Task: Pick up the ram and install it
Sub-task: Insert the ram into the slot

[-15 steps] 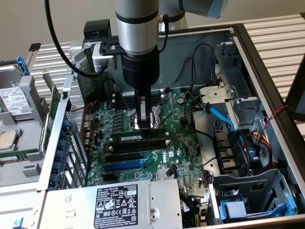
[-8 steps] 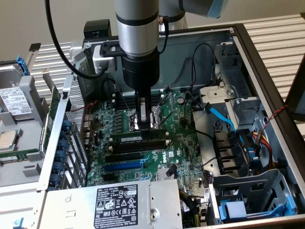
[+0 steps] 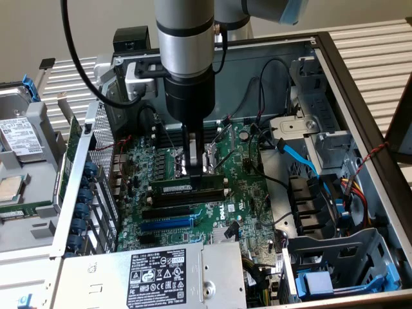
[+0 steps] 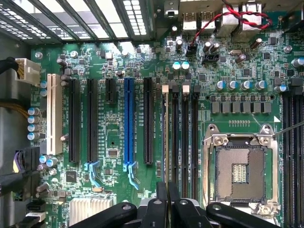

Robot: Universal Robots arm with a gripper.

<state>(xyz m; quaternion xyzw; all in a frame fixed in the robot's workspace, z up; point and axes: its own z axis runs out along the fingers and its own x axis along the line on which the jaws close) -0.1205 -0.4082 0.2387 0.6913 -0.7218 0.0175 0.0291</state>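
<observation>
Dark-green ram (image 3: 187, 187), standing on edge at the memory slot (image 4: 165, 118) farthest from the processor socket (image 4: 240, 173), pinched in the narrowed claw (image 3: 197, 168). Full seating cannot be told. Step in hand: insertion, which likely calls for square alignment and straight, even downward pressure.

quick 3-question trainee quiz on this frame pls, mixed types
1. True or false: the CPU socket holds a processor.
2. The end effector is shut on: A) the ram B) a blue cable C) a fan.
3. Fill in: the expansion slot flanked by black slots is ____ in colour.
Key: 1 false (bare pins show); 2 A; 3 blue.
</observation>
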